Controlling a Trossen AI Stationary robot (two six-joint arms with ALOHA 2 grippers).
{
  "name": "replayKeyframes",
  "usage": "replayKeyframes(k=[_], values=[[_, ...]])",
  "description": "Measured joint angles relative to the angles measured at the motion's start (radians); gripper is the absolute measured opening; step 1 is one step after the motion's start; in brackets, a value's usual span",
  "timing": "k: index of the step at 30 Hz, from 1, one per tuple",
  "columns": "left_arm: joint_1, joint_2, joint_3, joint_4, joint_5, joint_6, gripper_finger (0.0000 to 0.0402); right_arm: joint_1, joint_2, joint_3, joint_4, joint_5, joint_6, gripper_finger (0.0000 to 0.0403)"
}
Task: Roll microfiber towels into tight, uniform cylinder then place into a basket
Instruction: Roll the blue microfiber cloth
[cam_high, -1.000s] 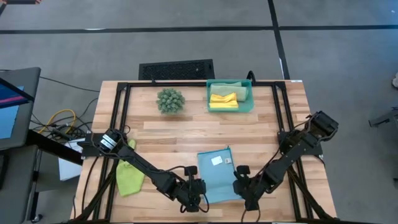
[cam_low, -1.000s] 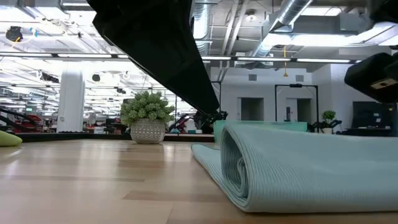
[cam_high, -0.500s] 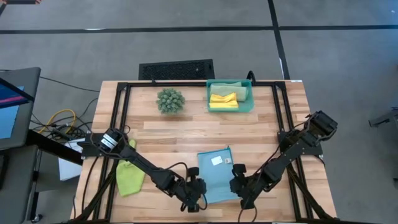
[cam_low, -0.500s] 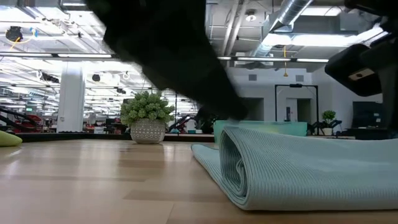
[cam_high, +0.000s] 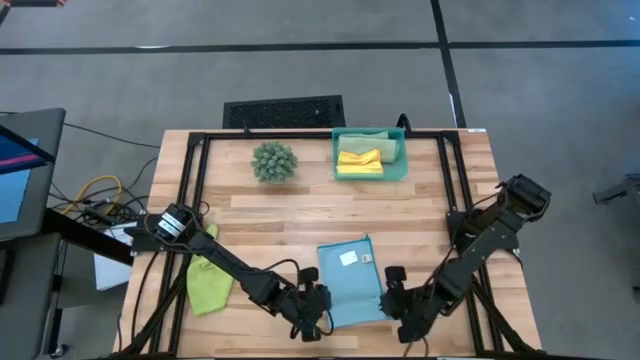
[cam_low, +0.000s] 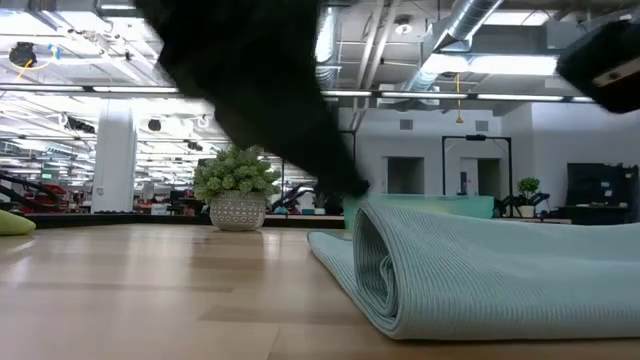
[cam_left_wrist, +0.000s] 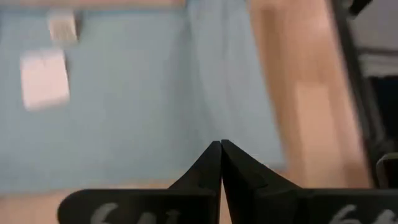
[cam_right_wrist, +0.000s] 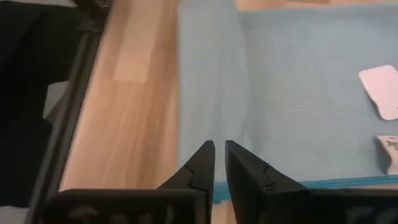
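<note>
A light blue towel (cam_high: 348, 272) lies flat on the table near its front edge, with its near end rolled up (cam_low: 470, 270). My left gripper (cam_left_wrist: 221, 144) is shut, and its tips stand at the roll's left end (cam_high: 318, 314). My right gripper (cam_right_wrist: 219, 148) hovers over the roll's right end (cam_high: 393, 303) with a narrow gap between its fingers and nothing in them. It is raised clear in the low view (cam_low: 610, 55). The teal basket (cam_high: 400, 168) at the far side holds a yellow towel (cam_high: 359, 160) and a sage green towel (cam_high: 385, 145). A lime green towel (cam_high: 207, 285) lies at the left edge. My left gripper points its shut fingertips (cam_low: 352, 188) slanting down at the top of the roll's left end (cam_low: 372, 212). I cannot tell whether they touch the cloth.
A spiky green plant ball (cam_high: 274, 160) stands at the far left of the table, in a pot in the low view (cam_low: 237, 190). A black slotted grille (cam_high: 285, 111) lies beyond the far edge. Bare wood lies between the blue towel and the basket.
My right gripper has risen off the roll's right end. The blue towel has stayed in place with its near end rolled.
</note>
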Motion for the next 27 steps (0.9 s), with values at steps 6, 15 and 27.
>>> replayKeyframes(k=[6, 15, 27], values=[[-0.003, 0.03, 0.007, 0.11, 0.044, 0.077, 0.0, 0.015, 0.004, -0.044, 0.051, -0.002, -0.007, 0.0036], [0.022, 0.079, 0.005, -0.005, 0.118, 0.002, 0.0, -0.075, 0.005, -0.155, 0.225, -0.117, -0.009, 0.0014], [0.009, 0.075, 0.031, -0.065, 0.158, -0.026, 0.0, -0.098, 0.005, -0.185, 0.259, -0.126, -0.007, 0.002]])
